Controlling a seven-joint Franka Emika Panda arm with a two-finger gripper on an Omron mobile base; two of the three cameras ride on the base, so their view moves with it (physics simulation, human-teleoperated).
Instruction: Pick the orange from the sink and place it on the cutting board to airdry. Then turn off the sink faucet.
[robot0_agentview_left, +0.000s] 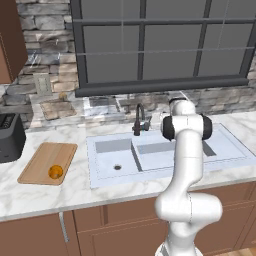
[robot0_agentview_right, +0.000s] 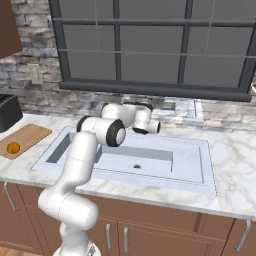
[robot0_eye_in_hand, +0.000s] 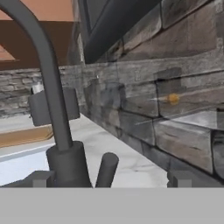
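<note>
The orange (robot0_agentview_left: 55, 171) is seen resting on the board (robot0_agentview_left: 42, 159) near the table's left front edge. The jaws are spread, empty, around the faucet (robot0_eye_in_hand: 65, 162) lever (robot0_eye_in_hand: 106, 169); slipping past it is risked if misaligned.

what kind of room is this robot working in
A rendered home kitchen, most likely. A pale double-basin sink with a black gooseneck faucet is set in a marble counter over brown cabinets. A wooden cutting board holding an orange lies beside a black toaster, to the left of a large window.
</note>
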